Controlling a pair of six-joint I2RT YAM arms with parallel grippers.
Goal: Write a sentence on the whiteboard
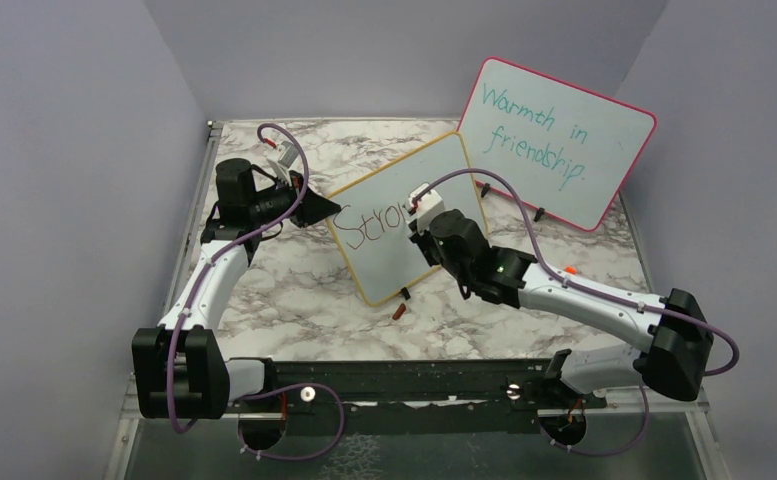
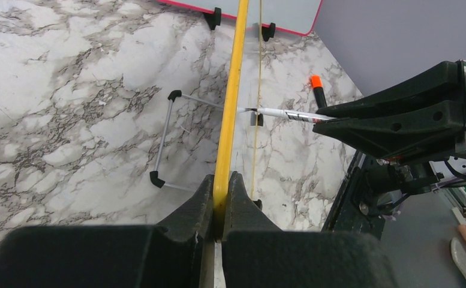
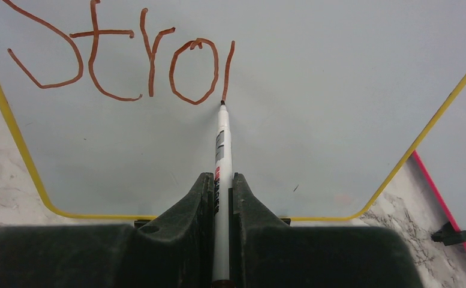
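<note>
Here, whiteboard (image 1: 389,268) standing landscape, marker (image 3: 221,144) tip touching

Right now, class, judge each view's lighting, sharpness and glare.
Top external: soft even light, faint shadows, whiteboard lettering legible. Left wrist: left hand dark, little detail; marble table sharp. Right wrist: marker and sentence crisp, no glare on the board.
</note>
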